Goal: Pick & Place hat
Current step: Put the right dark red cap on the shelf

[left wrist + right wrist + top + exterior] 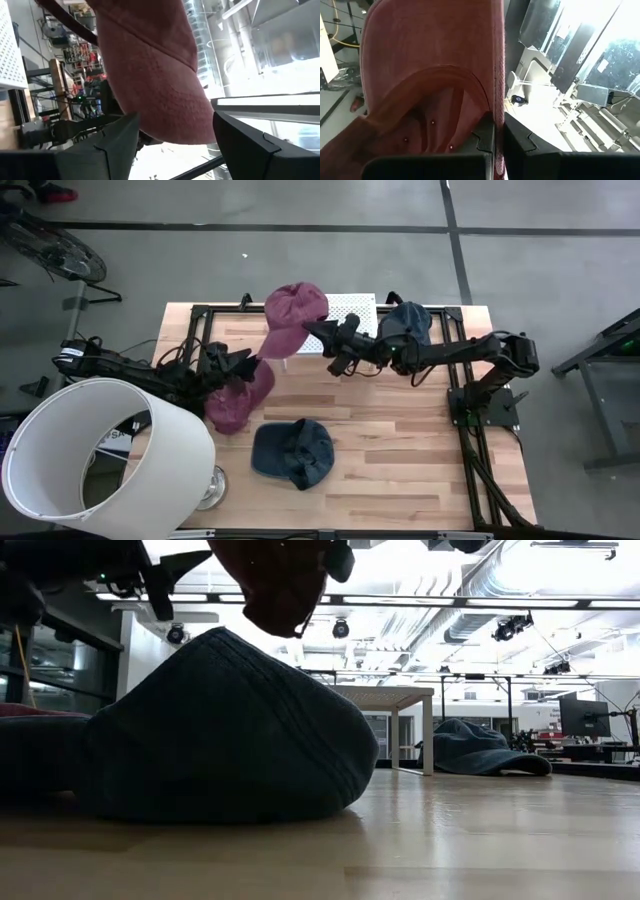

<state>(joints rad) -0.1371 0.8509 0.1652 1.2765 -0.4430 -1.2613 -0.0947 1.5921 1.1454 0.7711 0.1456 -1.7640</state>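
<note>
The soft, light maroon fabric cap (292, 315) hangs limp above the wooden table (400, 450), brim clamped edge-on by the right gripper (318, 333), its best hold, while the left gripper (244, 362) stands open beneath.

raised hat (294, 317) above table (400, 450)

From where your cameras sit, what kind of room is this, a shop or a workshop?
Most likely a robotics lab or workshop, not a shop. Bare ceiling ducts run overhead, a computer monitor stands at the back, and the wooden table sits in a metal frame on a concrete floor.
</note>
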